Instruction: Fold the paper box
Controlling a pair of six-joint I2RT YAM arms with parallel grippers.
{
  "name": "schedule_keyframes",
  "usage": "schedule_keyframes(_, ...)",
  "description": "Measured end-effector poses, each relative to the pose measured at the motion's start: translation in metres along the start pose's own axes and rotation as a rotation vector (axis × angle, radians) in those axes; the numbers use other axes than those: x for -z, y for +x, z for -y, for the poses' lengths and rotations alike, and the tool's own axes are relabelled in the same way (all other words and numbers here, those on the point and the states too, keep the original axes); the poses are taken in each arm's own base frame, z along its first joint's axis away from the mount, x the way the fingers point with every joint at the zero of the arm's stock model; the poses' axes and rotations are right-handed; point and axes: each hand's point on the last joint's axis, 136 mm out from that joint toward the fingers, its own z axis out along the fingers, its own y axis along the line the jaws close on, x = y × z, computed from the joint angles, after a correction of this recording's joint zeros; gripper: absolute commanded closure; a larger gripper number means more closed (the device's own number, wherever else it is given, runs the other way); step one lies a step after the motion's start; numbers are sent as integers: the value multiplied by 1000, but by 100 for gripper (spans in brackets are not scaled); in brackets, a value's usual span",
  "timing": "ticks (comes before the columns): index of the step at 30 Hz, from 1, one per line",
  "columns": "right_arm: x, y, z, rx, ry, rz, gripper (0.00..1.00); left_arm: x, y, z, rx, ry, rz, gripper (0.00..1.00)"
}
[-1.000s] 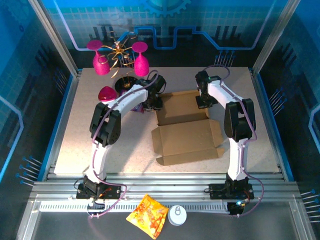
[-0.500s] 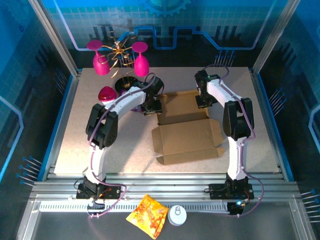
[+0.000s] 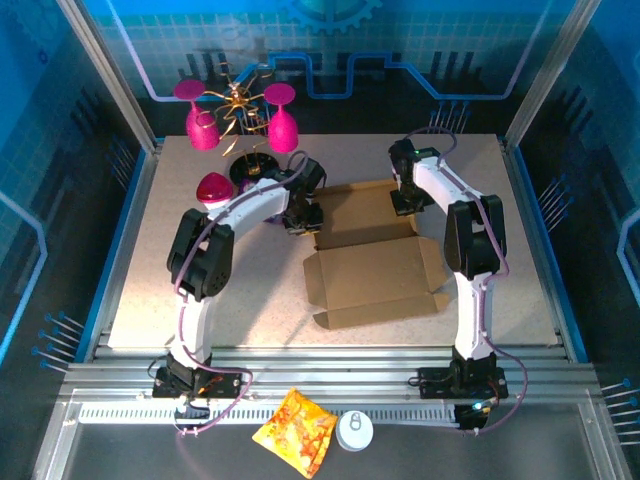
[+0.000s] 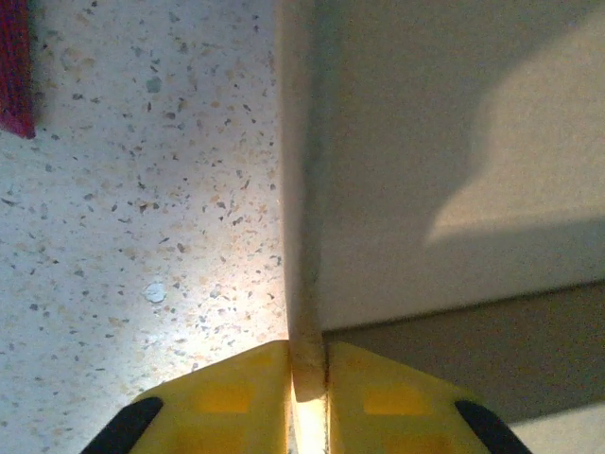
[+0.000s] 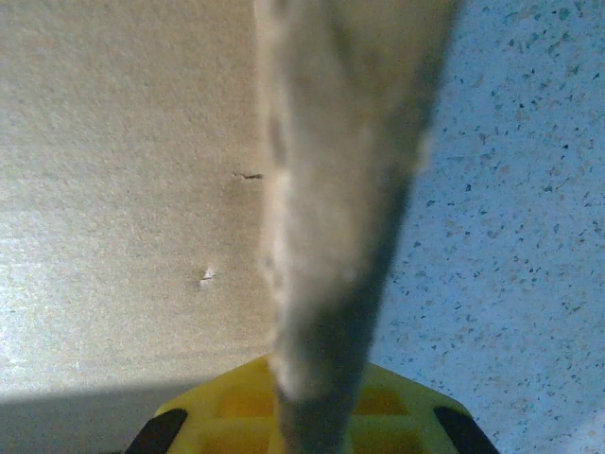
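Paper box (image 3: 372, 262): left gripper (image 4: 308, 376) now closing on 10 o'clock edge; right gripper (image 5: 317, 402) pinches 1 o'clock edge; two-handed fold can likely start.

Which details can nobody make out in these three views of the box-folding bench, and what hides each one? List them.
- Top external: the fingertips of the left gripper and right gripper, hidden under their own wrists.
- Right wrist: the raised flap of the paper box, blurred because it is so close to the lens.
- Left wrist: a dark red object, cut off by the left edge.
- Top external: the print on the orange bag, too small to read.
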Motion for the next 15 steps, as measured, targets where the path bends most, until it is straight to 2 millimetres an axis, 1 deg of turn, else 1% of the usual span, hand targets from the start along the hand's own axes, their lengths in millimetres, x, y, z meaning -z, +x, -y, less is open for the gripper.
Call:
schedule_keyframes(9,1,1,0,3,1,-9,100,-3,-2,2,-2,-22,-2,96)
schedule_keyframes(10,1,1,0,3,1,-9,100,-2,-1,2,-3,-26,-3,100)
schedule_keyframes(15,2,1,1,5,1,-10,100,-2,-1,1,-12,-42,3,100)
